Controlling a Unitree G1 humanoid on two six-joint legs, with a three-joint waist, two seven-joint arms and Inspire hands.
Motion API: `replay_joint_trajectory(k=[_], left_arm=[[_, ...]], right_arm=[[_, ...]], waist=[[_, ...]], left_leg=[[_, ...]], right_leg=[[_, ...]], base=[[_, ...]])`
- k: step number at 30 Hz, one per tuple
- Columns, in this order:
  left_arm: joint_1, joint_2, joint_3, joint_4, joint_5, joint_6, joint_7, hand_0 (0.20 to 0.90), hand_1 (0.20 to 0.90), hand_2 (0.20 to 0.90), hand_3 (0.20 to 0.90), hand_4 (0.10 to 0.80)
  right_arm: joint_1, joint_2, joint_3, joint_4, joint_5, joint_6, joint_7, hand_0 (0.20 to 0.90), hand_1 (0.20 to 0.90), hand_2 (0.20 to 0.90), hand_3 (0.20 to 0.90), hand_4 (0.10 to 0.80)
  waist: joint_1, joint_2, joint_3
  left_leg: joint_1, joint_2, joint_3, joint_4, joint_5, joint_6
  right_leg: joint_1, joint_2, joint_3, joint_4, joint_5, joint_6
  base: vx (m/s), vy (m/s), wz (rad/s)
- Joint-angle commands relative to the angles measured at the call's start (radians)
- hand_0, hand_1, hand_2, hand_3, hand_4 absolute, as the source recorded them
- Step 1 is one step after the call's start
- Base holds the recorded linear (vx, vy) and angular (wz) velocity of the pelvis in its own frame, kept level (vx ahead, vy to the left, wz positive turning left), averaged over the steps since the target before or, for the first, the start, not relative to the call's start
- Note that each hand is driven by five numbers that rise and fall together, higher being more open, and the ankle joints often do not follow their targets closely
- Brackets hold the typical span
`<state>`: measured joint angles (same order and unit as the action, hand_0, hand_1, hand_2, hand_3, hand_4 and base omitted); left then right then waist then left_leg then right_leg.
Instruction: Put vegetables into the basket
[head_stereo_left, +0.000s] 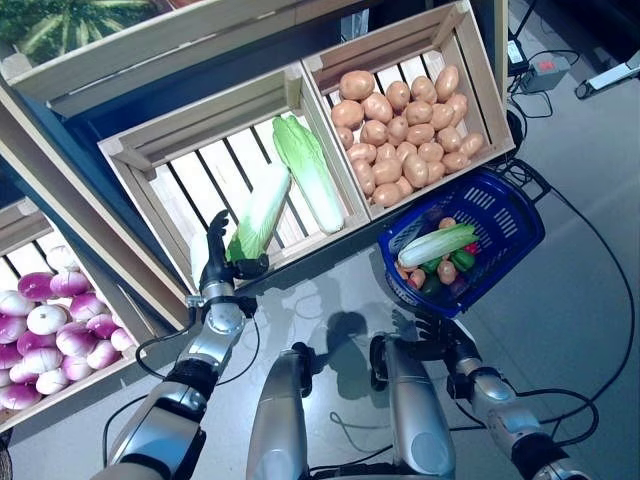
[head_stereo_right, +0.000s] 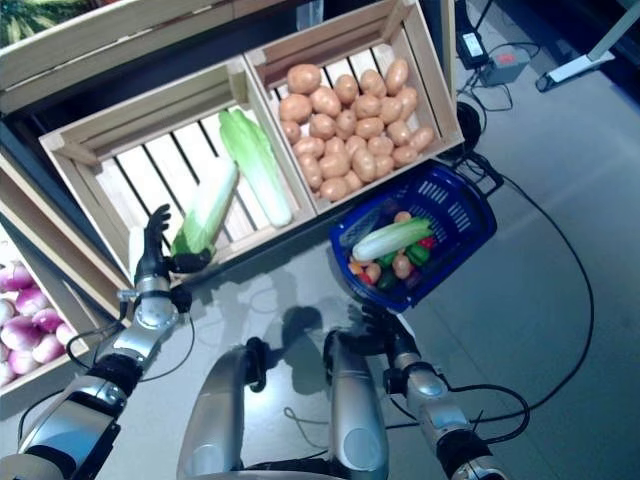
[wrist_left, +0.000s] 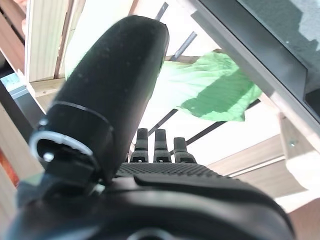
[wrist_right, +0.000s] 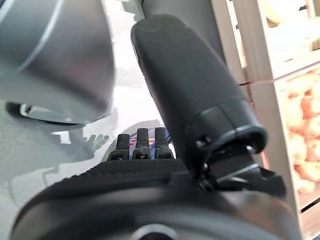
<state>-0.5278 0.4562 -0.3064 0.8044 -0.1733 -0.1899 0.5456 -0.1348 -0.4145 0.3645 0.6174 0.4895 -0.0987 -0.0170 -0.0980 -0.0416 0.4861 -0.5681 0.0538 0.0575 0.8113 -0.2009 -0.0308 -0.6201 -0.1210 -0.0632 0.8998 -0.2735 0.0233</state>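
Note:
The blue basket (head_stereo_left: 521, 203) stands on the grey floor right of the wooden stand. In it lie a pale green cabbage (head_stereo_left: 437, 243) and small red, green and orange vegetables. My left hand (head_stereo_left: 214, 262) is open with straight fingers at the front edge of the slatted crate (head_stereo_left: 190, 190). Its thumb is next to the leafy end of a long green-white cabbage (head_stereo_left: 262, 210), which also shows in the left wrist view (wrist_left: 210, 90). A second cabbage (head_stereo_left: 310, 170) lies beside it. My right hand (head_stereo_left: 432, 335) is open, low over the floor just before the basket's near rim, and holds nothing.
The wooden stand (head_stereo_left: 70, 190) with its crates runs across the back and left. A second crate (head_stereo_left: 480, 90) borders the basket's far side. A black cable (head_stereo_left: 600, 270) and a small power box (head_stereo_left: 545, 68) lie on the floor to the right.

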Motion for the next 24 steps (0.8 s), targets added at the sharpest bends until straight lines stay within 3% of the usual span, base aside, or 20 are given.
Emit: replay_joint_trajectory(k=[1,16,24], left_arm=[[-0.048,0.072,0.033,-0.029,-0.009,-0.032,0.032,0.900,0.900,0.900,0.900,0.800],[-0.297,0.242,0.007,0.136,-0.127,0.076,-0.009,0.900,0.900,0.900,0.900,0.800],[-0.427,0.296,-0.031,0.266,-0.248,0.130,-0.118,0.900,0.900,0.900,0.900,0.800]], right_arm=[[0.028,-0.029,0.008,-0.110,0.038,-0.026,0.023,0.900,0.900,0.900,0.900,0.800],[-0.047,-0.098,0.005,-0.088,0.110,-0.006,0.011,0.900,0.900,0.900,0.900,0.800],[-0.094,-0.129,0.001,-0.077,0.141,-0.011,0.003,0.900,0.900,0.900,0.900,0.800]], waist=[[-0.023,0.007,-0.070],[-0.067,-0.008,-0.011],[-0.080,-0.014,0.026]], left_leg=[[-0.008,-0.003,0.045,0.172,-0.127,0.067],[-0.129,0.023,0.075,0.287,-0.158,0.074],[-0.210,0.044,0.078,0.324,-0.164,0.076]], right_leg=[[0.042,-0.001,0.002,0.075,-0.039,-0.059],[-0.097,0.023,0.019,0.171,-0.055,-0.059],[-0.182,0.031,0.023,0.205,-0.055,-0.056]], base=[[-0.002,0.038,-0.01],[-0.015,0.046,-0.03],[-0.050,0.032,-0.01]])
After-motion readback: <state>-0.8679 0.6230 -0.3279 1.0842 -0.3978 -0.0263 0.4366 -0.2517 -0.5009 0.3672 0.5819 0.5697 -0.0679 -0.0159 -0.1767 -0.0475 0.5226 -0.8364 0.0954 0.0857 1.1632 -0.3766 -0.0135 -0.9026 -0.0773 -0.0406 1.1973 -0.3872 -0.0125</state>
